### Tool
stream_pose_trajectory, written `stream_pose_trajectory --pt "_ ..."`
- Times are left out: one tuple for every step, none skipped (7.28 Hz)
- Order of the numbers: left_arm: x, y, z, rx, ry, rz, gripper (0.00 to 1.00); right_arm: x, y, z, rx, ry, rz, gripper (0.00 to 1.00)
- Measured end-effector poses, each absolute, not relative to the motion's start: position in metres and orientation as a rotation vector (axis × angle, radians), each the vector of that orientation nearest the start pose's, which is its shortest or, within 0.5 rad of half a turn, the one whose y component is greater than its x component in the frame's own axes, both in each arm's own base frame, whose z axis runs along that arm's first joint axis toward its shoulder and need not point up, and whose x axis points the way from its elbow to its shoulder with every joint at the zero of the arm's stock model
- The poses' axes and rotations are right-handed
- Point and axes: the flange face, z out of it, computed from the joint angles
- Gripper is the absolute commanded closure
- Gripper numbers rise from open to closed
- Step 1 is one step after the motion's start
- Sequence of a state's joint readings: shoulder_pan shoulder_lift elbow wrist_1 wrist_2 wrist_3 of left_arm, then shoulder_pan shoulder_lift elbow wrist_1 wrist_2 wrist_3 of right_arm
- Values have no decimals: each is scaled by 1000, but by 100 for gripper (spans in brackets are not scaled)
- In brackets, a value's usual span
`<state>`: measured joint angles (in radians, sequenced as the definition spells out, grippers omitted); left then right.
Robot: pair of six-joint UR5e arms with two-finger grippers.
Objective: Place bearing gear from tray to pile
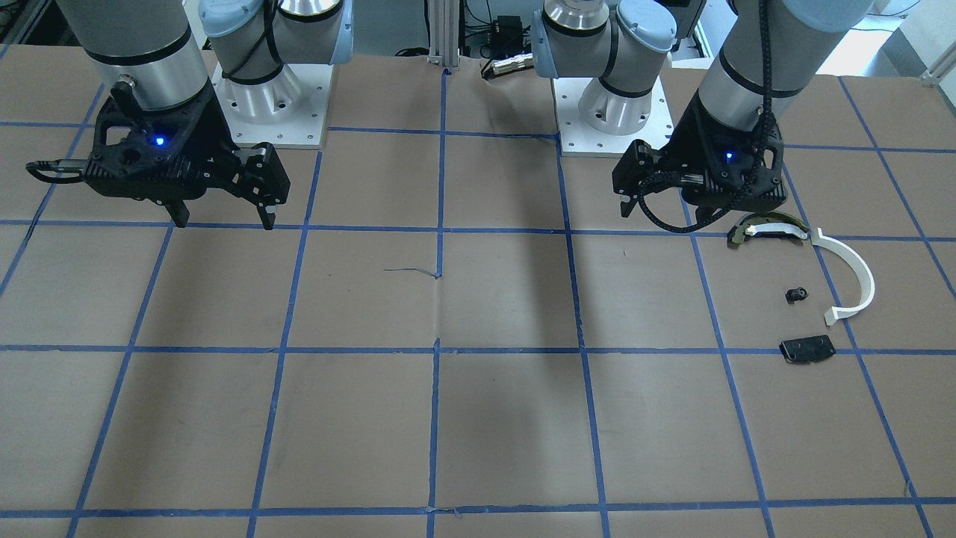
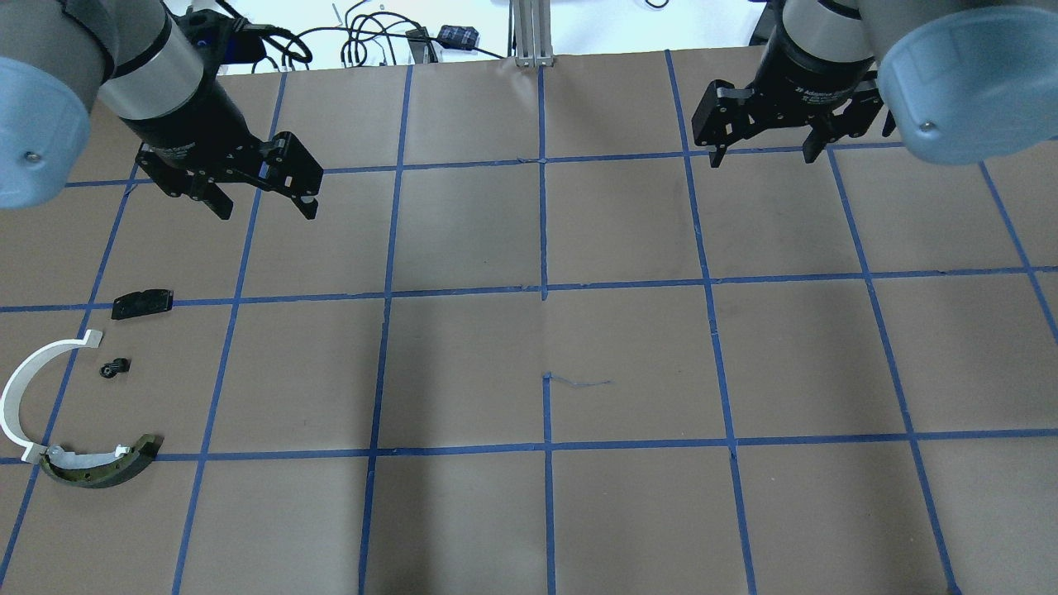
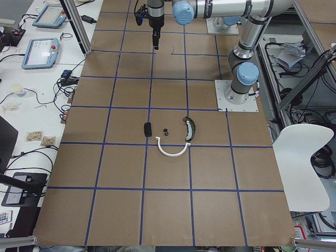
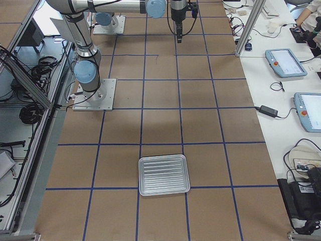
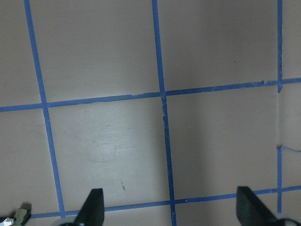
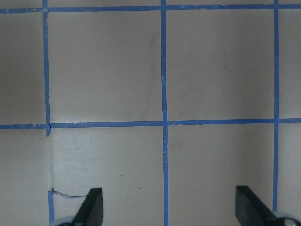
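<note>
Brown table (image 2: 579,347), blue tape grid. Left gripper (image 2: 267,208) hovering, 2 fingers spread, unloaded. Right gripper (image 2: 764,157) hovering, fingers spread, unloaded. Bearing gear (image 2: 115,368) on table, well out to left of left fingers, within pile: white half-ring (image 2: 21,388), dark curved piece (image 2: 103,471), black plate (image 2: 142,302).
</note>
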<state>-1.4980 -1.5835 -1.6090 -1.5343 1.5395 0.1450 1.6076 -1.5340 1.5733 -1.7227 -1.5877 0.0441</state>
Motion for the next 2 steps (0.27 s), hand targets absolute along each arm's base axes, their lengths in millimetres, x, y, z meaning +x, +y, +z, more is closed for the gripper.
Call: stream_pose_trajectory --pt "-100 -503 467 109 3169 21 0 151 -513 484 13 3149 -178 0" --pt "-100 -502 468 104 3167 19 0 151 -513 484 12 3149 -178 0"
